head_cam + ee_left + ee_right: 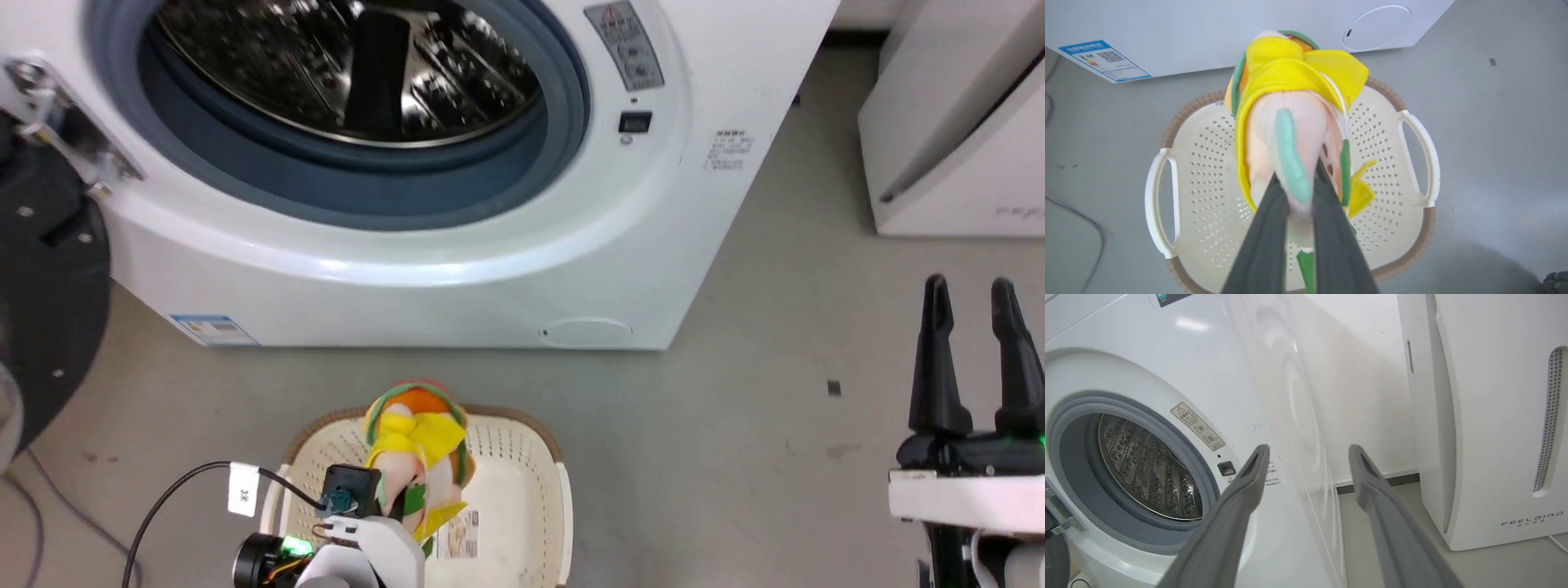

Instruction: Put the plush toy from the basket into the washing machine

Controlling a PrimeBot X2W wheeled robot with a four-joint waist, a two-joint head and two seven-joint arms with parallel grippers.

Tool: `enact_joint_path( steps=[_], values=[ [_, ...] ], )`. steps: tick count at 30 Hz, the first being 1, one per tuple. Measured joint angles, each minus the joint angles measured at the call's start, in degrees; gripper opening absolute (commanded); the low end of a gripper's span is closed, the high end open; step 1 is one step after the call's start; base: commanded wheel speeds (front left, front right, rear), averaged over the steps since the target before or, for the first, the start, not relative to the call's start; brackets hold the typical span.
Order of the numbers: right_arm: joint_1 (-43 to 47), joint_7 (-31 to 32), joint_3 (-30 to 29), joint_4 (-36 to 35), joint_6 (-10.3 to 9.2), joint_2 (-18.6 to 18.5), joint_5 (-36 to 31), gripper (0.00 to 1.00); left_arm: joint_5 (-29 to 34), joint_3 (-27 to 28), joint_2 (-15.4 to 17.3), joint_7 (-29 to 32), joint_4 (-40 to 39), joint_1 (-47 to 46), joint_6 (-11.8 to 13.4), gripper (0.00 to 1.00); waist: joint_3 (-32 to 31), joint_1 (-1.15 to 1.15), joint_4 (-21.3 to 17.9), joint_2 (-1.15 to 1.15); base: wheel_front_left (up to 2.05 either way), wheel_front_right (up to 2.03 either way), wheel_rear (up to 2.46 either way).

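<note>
Gripping one plush toy (1290, 81) by its pale pink head, the left hand (1298, 183) is seen closed on it. The soft doll, yellow-wrapped with green trim, is held over one cream perforated basket (1208, 163) with a brown woven-look rim and two white handles. The right hand (969, 286) is held wide and empty, its two dark fingers apart. Beyond, one white washing machine (457, 269) is noted, its round grey-gasketed porthole showing a shiny perforated steel drum (351, 73).
</note>
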Motion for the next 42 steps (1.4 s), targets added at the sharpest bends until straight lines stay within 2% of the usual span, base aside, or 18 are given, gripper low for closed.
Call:
enact_joint_path(
  steps=[10,19,25,29,42],
  values=[
    [3.5,0.0,-0.4,0.2,0.0,0.0,-0.2,1.0,0.4,2.1,0.5,0.0,-13.9,4.9,0.7,0.0,-6.0,0.0,1.3,0.0,0.0,0.0,0.0],
    [4.2,0.0,0.1,0.0,0.0,0.0,-0.3,1.0,1.6,6.0,1.2,0.0,-27.4,6.5,2.2,0.0,-7.1,0.0,1.1,0.0,0.0,0.0,0.0],
    [4.1,0.0,0.5,-0.4,0.0,0.0,-0.3,1.0,2.6,10.2,0.9,0.0,-34.7,6.4,4.6,0.0,-5.5,0.0,0.3,0.0,0.0,0.0,0.0],
    [3.0,0.0,0.9,-0.7,0.0,0.0,-0.6,1.0,3.6,12.5,0.3,0.0,-37.7,5.4,5.3,0.0,-3.8,0.0,-0.5,0.0,0.0,0.0,0.0],
    [-3.9,0.0,3.0,-2.2,0.0,0.0,-2.2,1.0,8.2,18.7,0.9,0.0,-40.2,-8.6,6.5,0.0,6.0,0.01,-3.3,0.0,0.0,0.0,0.0]
  ],
)
